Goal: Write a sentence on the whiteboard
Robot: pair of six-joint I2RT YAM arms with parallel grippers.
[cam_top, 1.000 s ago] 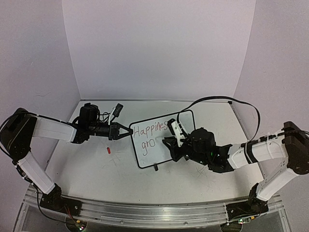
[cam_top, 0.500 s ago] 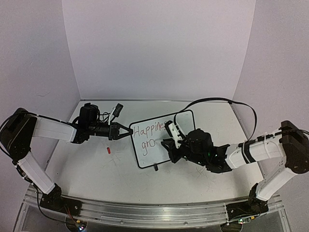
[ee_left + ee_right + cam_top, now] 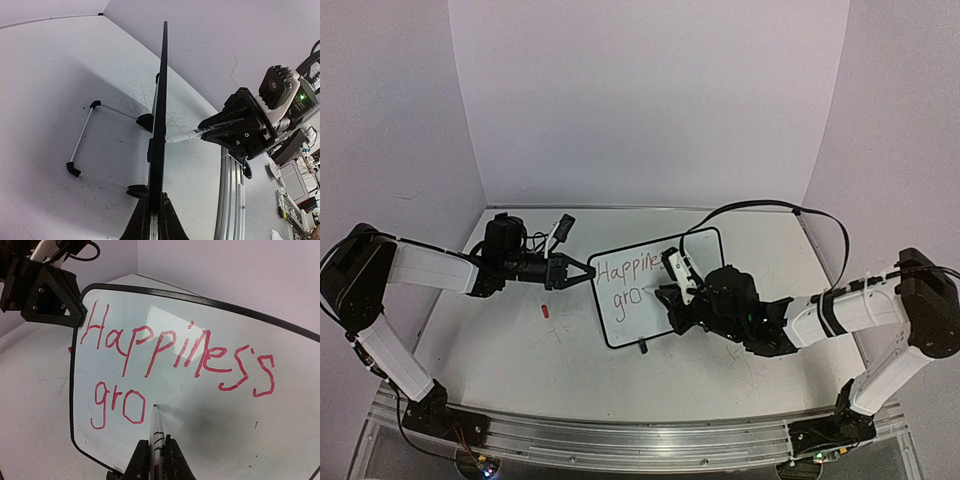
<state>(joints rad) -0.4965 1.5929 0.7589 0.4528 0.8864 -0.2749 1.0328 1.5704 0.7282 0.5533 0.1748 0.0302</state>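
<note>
The whiteboard (image 3: 630,285) stands tilted at the table's middle, black-framed; it fills the right wrist view (image 3: 210,405) and shows edge-on in the left wrist view (image 3: 160,115). Red lettering (image 3: 175,352) reads "Happiness" with "gro" (image 3: 117,404) below. My left gripper (image 3: 576,271) is shut on the board's left edge (image 3: 156,220). My right gripper (image 3: 672,295) is shut on a white marker (image 3: 157,432), whose tip (image 3: 154,406) touches the board just right of the "o". The marker also shows in the left wrist view (image 3: 187,136).
A red marker cap (image 3: 545,311) lies on the table left of the board. The board's wire stand (image 3: 85,145) rests on the table behind it. White walls enclose the back and sides. An aluminium rail (image 3: 620,440) runs along the near edge.
My right gripper has shifted slightly left along the board with the marker, staying just past the "o". The left arm has not moved.
</note>
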